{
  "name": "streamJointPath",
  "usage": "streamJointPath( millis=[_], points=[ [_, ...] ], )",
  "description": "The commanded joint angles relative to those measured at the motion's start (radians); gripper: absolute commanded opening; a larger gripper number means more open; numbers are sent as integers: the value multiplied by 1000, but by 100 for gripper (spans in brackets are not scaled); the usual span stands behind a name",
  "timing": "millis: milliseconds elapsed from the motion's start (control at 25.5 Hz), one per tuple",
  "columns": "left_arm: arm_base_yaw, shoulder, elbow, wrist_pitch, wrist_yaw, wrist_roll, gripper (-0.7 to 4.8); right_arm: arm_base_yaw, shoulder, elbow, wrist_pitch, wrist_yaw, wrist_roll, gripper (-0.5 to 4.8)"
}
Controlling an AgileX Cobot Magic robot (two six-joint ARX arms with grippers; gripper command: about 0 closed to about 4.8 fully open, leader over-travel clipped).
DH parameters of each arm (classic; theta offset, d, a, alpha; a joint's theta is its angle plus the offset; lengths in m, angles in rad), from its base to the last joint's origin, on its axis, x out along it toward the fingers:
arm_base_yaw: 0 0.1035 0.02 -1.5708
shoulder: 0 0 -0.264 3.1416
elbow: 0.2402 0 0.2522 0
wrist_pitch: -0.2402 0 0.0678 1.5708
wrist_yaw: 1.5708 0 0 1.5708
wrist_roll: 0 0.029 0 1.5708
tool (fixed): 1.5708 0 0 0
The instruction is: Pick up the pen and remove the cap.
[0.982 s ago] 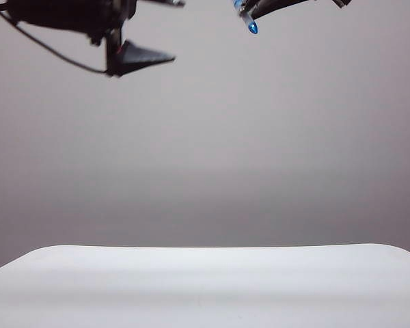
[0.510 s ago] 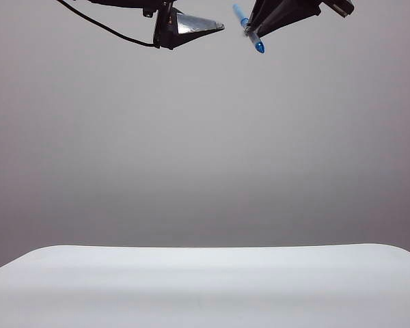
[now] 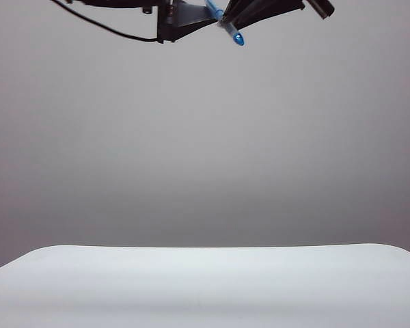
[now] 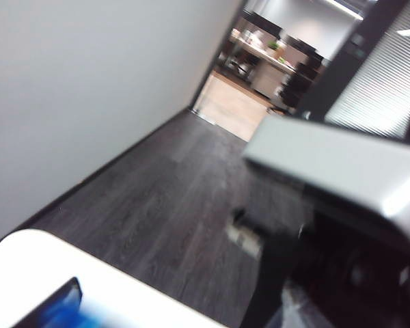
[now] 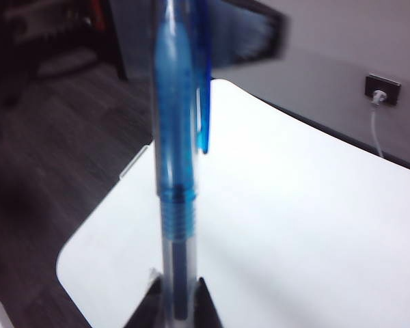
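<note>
The pen (image 5: 175,260) has a clear barrel, and my right gripper (image 5: 178,301) is shut on it, holding it high above the table. The translucent blue cap (image 5: 178,116) with its clip is on the pen's far end. In the exterior view the pen (image 3: 236,37) hangs slanted at the top edge under the right gripper (image 3: 240,19). My left gripper (image 3: 203,19) reaches in from the left, its dark fingers (image 5: 249,34) standing on either side of the cap's end. The left wrist view is blurred and shows one finger (image 4: 58,304) with blue beside it.
The white table (image 3: 205,287) lies far below both grippers, its rounded edge (image 5: 102,225) showing over dark flooring (image 4: 164,205). A wall socket (image 5: 381,89) sits on the grey wall behind. The right arm's grey body (image 4: 328,164) fills part of the left wrist view.
The left gripper has swung right and up, the right gripper has shifted left with the pen, and the two now meet at the pen's capped end.
</note>
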Motion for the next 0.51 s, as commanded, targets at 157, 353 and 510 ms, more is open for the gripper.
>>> streamJointPath(
  millis=[157, 353, 510],
  points=[
    [84, -3, 4, 29, 273, 49, 363, 0, -56, 4, -18, -29, -55, -1],
    [80, -3, 3, 93, 373, 60, 364, 0, -58, 4, 45, -84, -53, -1],
    [79, -3, -9, 109, 315, 59, 364, 0, -58, 4, 69, -131, -54, -1]
  ],
)
